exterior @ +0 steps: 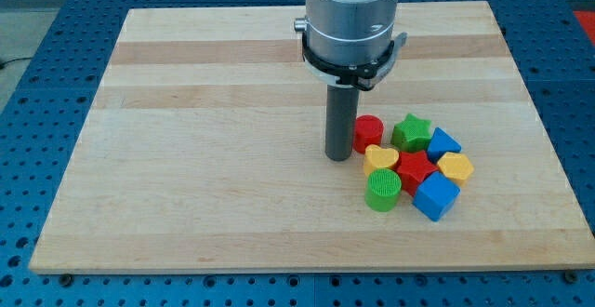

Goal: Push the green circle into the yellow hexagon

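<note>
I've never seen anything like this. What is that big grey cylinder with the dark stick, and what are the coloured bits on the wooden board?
The grey cylinder is the end of a robot arm; it holds nothing, only pushes with a dark rod. My tip rests on the wooden board, just left of a cluster of toy blocks: red cylinder, green star, blue triangle, yellow heart, red star, yellow hexagon, green circle, blue cube. One camera looks down from the front.

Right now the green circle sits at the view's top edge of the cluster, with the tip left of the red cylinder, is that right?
Not quite. The camera view shows the green circle at the cluster's bottom edge, below the yellow heart. The rest holds: my tip is left of the red cylinder.
</note>
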Controlling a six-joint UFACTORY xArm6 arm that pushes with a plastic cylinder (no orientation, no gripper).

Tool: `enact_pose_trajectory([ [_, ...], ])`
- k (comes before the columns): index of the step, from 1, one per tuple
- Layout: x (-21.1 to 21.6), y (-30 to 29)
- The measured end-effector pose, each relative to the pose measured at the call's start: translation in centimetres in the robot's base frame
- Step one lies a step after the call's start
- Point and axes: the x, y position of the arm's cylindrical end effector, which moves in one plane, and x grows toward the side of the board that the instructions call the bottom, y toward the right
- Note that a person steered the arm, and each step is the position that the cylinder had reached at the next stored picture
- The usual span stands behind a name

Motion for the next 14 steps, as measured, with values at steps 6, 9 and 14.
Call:
enact_pose_trajectory([
  [6,6.5,0.0],
  [9,6.9,-0.9],
  [14,6.9,10.1],
])
